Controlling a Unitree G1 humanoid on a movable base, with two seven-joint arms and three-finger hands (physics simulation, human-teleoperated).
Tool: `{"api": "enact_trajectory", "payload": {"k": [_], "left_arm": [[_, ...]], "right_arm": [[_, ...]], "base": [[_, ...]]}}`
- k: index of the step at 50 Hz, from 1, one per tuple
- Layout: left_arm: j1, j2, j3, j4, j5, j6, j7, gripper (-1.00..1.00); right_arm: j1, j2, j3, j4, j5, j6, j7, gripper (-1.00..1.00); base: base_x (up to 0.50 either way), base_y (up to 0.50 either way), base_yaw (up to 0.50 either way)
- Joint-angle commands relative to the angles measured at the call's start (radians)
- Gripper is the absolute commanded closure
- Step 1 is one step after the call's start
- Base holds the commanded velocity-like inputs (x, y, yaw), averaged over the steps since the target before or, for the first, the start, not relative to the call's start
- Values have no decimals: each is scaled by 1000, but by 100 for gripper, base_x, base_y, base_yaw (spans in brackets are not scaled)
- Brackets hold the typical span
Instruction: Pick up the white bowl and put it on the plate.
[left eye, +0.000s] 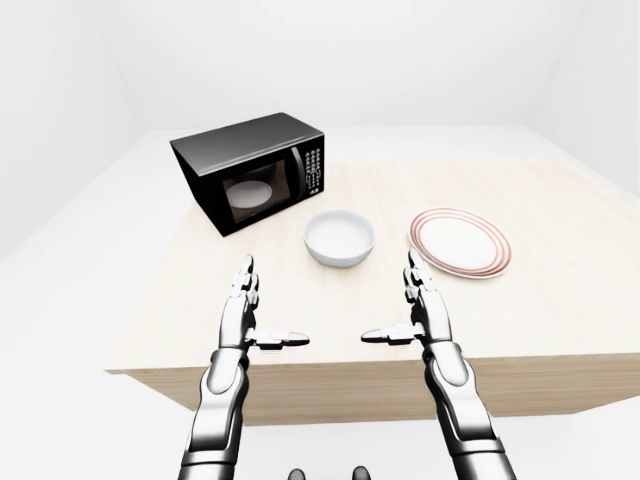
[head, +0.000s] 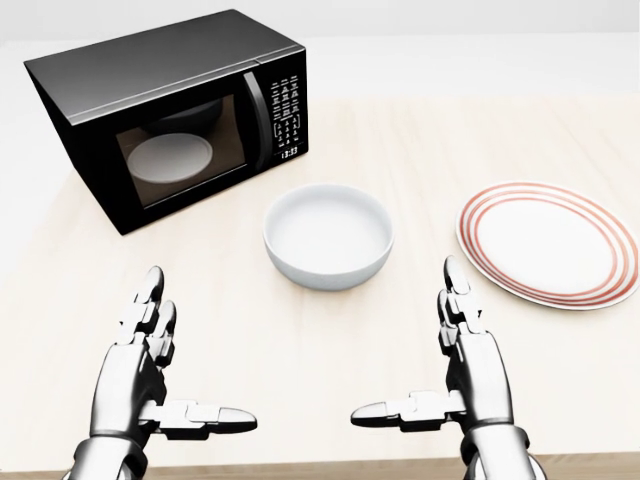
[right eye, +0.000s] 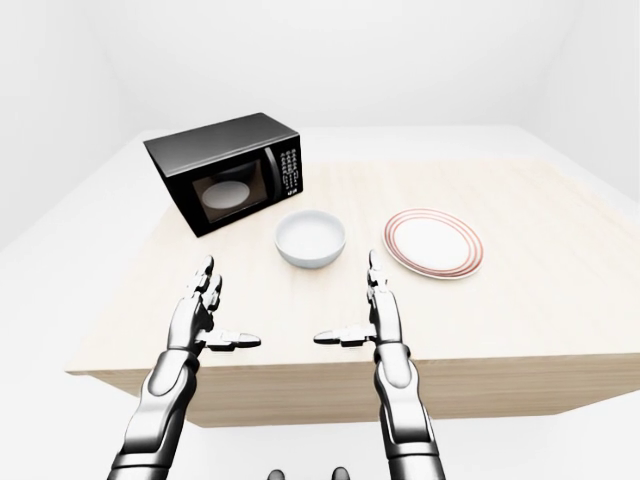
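The white bowl (head: 328, 236) stands empty on the wooden table, near the middle of the head view. To its right lies the plate (head: 548, 244), white with red rings and nothing on it. My left hand (head: 165, 385) hovers open at the lower left, fingers pointing up and thumb turned inward. My right hand (head: 445, 385) mirrors it at the lower right, also open. Both hands are below the bowl in the view and apart from it, holding nothing.
A black microwave (head: 170, 110) stands at the upper left, door closed, with a white dish visible inside. The table's (left eye: 560, 330) near edge runs just under my hands. Bare white floor and walls surround the table.
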Motion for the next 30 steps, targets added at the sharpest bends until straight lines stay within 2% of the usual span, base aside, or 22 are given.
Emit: {"api": "enact_trajectory", "payload": {"k": [1,5,10,14,17,19,23,26,29,30], "left_arm": [[0,0,0,-4,0,3,0,-100],[3,-1,-2,-14,1,10,1,-100],[0,0,1,4,0,-4,0,-100],[-1,0,1,2,0,-1,0,-100],[-2,0,1,11,1,-9,0,-100],[0,-1,0,3,2,-3,1,-100],[3,-1,-2,-9,2,7,2,-100],[-5,1,2,17,1,-11,0,-100],[-3,0,1,3,2,-1,2,-100],[-5,1,3,9,1,-4,2,-100]], "right_arm": [[1,-1,1,-8,1,7,0,-100],[1,0,3,-4,0,2,1,-100],[3,0,5,-3,-4,-1,2,-100],[1,0,4,0,-4,-2,2,-100],[2,1,5,-3,-4,-2,1,-100],[1,1,5,5,-4,-9,1,-100],[3,2,7,-7,-5,1,1,-100],[0,1,5,6,-5,-8,1,-100],[-1,1,5,3,-4,-4,1,-100],[-1,1,6,8,-6,-8,1,-100]], "base": [[23,0,0],[26,0,0],[29,0,0],[30,0,0],[30,0,0],[30,0,0],[30,0,0],[30,0,0],[30,0,0],[30,0,0]]}}
